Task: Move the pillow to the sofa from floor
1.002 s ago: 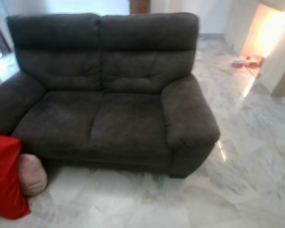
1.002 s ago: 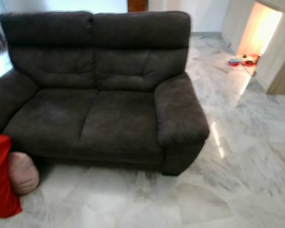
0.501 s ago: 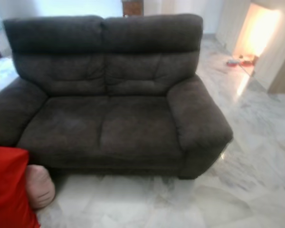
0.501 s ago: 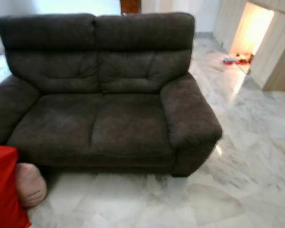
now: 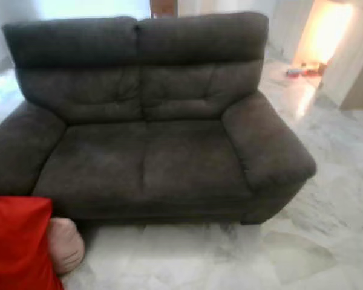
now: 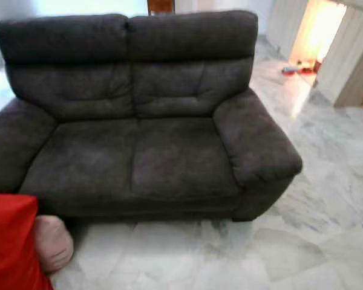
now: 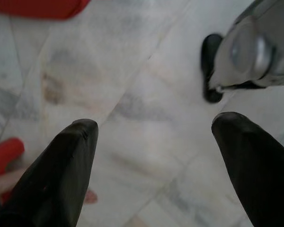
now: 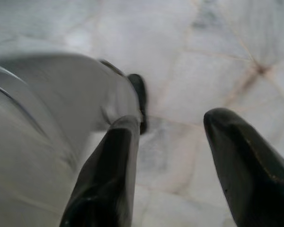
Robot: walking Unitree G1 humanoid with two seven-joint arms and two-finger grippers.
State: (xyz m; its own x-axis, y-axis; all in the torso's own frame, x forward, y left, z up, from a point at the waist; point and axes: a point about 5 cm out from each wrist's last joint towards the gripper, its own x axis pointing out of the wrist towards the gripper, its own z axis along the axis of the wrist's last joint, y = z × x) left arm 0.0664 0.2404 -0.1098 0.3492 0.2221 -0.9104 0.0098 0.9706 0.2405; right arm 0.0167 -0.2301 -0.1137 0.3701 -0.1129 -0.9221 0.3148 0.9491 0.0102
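Note:
A red pillow [image 5: 15, 241] lies on the marble floor at the lower left, just in front of the sofa's left arm. The dark grey two-seat sofa [image 5: 151, 157] stands ahead with bare seats. My left gripper [image 7: 156, 127] hangs open over the floor, nothing between its fingers; a red edge [image 7: 38, 7] borders its view. My right gripper [image 8: 173, 122] also hangs open above the marble, beside my silver leg [image 8: 47, 109].
A pink rounded cushion [image 5: 66, 244] rests on the floor against the red pillow, at the sofa's base. White marble floor [image 5: 230, 260] stretches in front and to the right. A lit doorway with small floor items [image 5: 302, 69] lies at the far right.
The camera has shifted, so the sofa sits further right in the picture and the red pillow takes up more of the lower left corner. Nothing in the scene itself has moved.

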